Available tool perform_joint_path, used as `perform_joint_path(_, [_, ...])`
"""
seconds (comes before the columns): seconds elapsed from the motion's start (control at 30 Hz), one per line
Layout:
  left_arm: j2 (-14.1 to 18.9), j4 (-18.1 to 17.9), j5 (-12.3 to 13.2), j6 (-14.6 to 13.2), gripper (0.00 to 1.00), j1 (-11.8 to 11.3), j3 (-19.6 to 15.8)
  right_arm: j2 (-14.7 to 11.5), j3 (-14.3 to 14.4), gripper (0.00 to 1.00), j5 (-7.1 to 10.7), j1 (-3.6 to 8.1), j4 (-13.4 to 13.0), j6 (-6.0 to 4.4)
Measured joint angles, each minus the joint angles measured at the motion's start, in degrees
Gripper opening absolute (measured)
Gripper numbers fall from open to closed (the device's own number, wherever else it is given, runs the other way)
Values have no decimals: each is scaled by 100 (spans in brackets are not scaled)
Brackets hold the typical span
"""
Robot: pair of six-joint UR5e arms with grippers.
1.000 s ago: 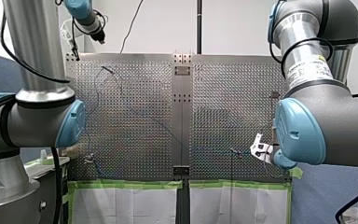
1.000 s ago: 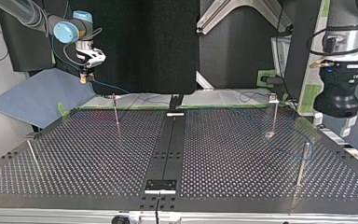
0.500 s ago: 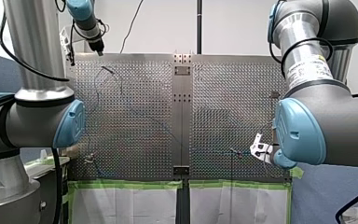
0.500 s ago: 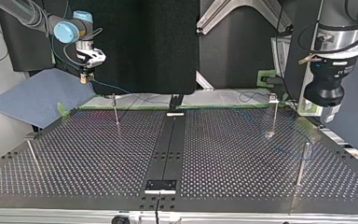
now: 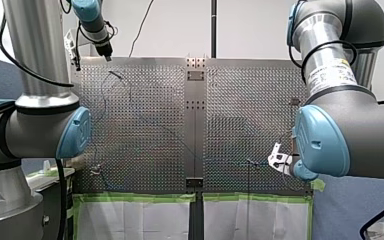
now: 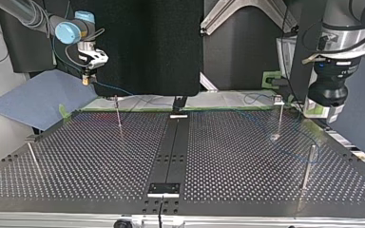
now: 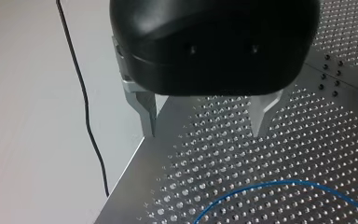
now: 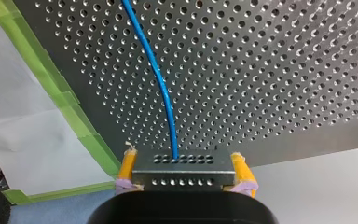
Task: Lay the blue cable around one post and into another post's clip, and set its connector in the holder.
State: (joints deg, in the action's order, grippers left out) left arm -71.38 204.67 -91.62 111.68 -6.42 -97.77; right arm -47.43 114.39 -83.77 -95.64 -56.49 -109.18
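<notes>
My right gripper clamps the connector, the blue cable trailing off it, while my left gripper hangs open, empty, over the front view's far left corner of the table.

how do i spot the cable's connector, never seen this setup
Find the perforated table, then my right hand near its green-taped edge. The connector is the dark block with rows of holes clamped between the yellow pads, with the blue cable running out of it.
</notes>
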Motion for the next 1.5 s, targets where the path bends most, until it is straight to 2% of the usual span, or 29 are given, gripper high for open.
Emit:
perform_joint_path(0.23, [-3,233,-249,-82,100,61,-2,0,0,0,0,-9,12,7])
perform_joint_path(0.47, [-20,288,-567,-102,100,87,-2,0,0,0,0,-13,-3,2])
perform_joint_path(1.1, [-26,296,-663,-103,100,119,-3,2,0,0,0,-33,-12,13])
perform_joint_path(1.5, [-28,378,-1002,-124,100,126,-3,0,0,0,0,-38,-21,17])
